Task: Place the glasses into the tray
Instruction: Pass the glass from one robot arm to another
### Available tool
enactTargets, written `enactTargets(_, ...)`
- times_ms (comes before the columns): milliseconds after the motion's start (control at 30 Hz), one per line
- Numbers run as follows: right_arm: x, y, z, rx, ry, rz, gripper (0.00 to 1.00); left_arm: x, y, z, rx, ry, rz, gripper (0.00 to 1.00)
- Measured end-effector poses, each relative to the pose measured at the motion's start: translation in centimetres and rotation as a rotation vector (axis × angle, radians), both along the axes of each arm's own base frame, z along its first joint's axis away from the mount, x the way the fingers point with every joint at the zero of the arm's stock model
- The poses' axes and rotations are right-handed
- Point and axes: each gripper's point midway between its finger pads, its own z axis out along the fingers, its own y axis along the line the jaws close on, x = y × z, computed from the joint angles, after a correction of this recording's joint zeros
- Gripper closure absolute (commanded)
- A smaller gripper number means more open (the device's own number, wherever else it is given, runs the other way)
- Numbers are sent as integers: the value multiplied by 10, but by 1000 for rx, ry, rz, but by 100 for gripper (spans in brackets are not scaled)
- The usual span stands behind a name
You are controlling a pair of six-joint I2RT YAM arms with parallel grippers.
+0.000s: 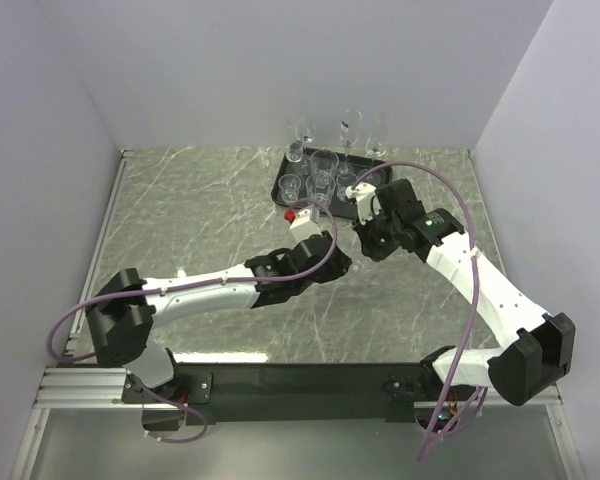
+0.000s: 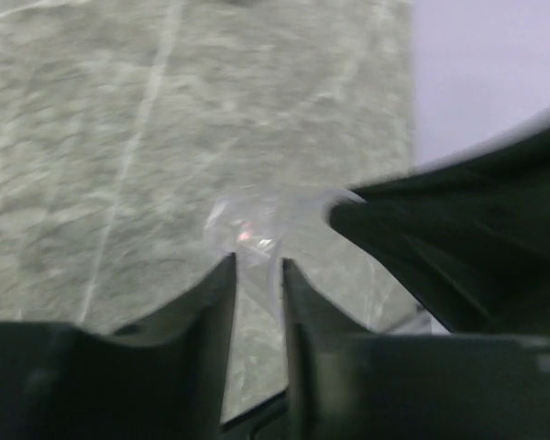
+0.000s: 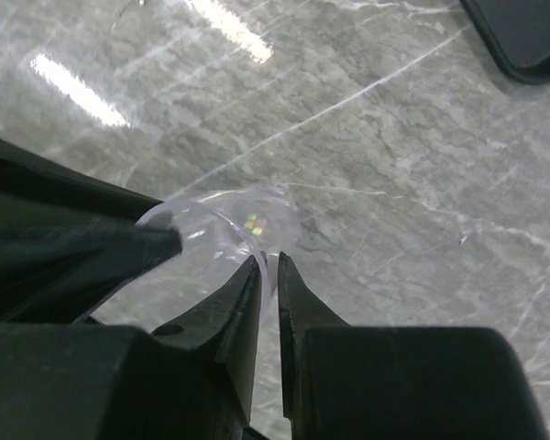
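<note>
Right gripper pinches the thin rim of a small clear glass just off the tray's corner. The left gripper straddles that same rim, whether gripping I cannot tell. The black round-cornered tray carries upright tumblers and stemmed flutes. Below lies a glossy grey veined marble table, with white walls around.

1. Overhead: no text, label, brand or number legible on the tray or the glasses at the far side.
2. Wrist views: no lettering readable on the glass or marble tabletop.

White arm links, black joints, purple cables
</note>
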Motion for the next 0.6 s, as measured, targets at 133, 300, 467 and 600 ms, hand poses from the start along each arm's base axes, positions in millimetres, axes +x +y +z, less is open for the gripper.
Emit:
enactTargets(133,1,-10,-2,0,16,37,100,-10,-1,26,-92,-64,-78,48)
enactTargets(300,6,-18,0,34,20,49,100,-18,5,46,-168,-125,-149,38)
enactTargets(467,17,-25,5,94,1,29,100,-19,18,38,-143,-163,-199,27)
enactTargets(600,37,-40,13,151,-40,-36,100,-17,38,39,-85,-215,-208,16)
